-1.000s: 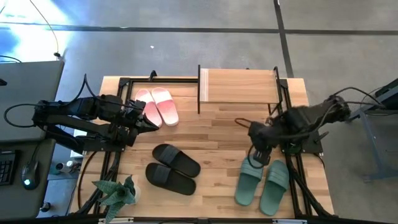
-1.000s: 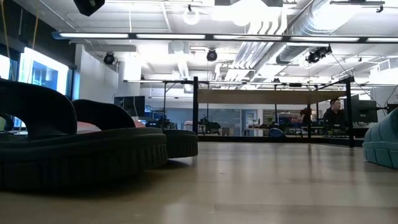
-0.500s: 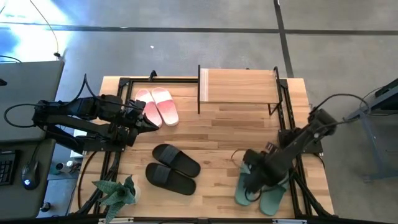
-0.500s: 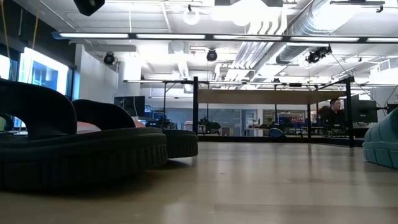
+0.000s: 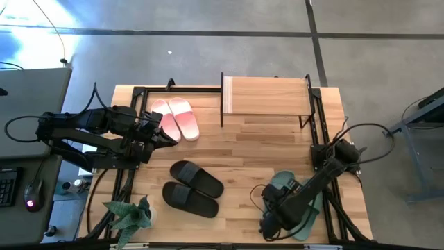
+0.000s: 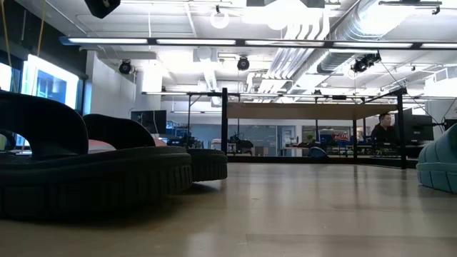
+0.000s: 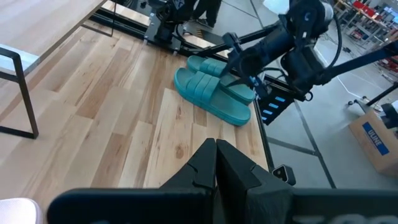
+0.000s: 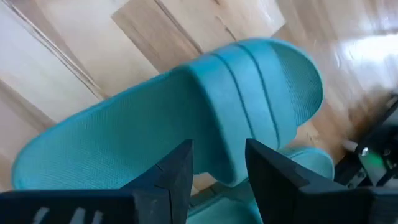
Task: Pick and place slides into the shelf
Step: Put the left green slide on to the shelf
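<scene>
Green slides (image 5: pixel 295 198) lie at the table's near right corner, directly beneath the spread right gripper (image 8: pixel 217 168), strap crosswise between its fingers; the pressed-together left gripper (image 7: pixel 216 163) waits far across.

Matt ribbed foam green slides (image 8: pixel 205 118), light varnished wood-plank table (image 5: pixel 243 153), black metal shelf (image 5: pixel 267 97) uprights

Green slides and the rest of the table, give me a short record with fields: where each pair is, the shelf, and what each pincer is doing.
green slides: front right of table, side by side
black slides: front centre, flat on table
pink slides: back left, flat on table
shelf: back centre, top board bare
right pincer: open, over a green slide, not gripping
left pincer: shut, holding nothing, waiting beside the pink slides
slides on shelf: none
</scene>
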{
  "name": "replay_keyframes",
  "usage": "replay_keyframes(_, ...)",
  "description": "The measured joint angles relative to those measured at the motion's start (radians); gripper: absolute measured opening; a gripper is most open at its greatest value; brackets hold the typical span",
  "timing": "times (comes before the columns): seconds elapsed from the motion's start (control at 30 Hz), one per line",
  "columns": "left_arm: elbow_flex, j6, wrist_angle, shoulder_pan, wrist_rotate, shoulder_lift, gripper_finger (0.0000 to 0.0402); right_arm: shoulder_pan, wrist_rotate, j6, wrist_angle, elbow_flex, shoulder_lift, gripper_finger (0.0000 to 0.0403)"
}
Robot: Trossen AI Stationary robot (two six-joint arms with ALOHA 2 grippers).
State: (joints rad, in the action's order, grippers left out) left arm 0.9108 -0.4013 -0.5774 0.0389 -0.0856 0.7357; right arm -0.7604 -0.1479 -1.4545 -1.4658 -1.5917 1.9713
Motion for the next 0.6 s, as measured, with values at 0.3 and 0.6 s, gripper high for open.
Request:
replay_keyframes(0.3, 0.000, 0.000, 0.000, 0.000, 0.000, 0.000, 0.0001, -0.048, -0.009, -0.121, -0.049, 0.002, 0.014, 0.0138)
replay_keyframes(0.6, 0.000, 0.000, 0.000, 0.000, 0.000, 0.000, 0.0001, -0.054, -0.010, -0.156, -0.063, 0.003, 0.014, 0.0138)
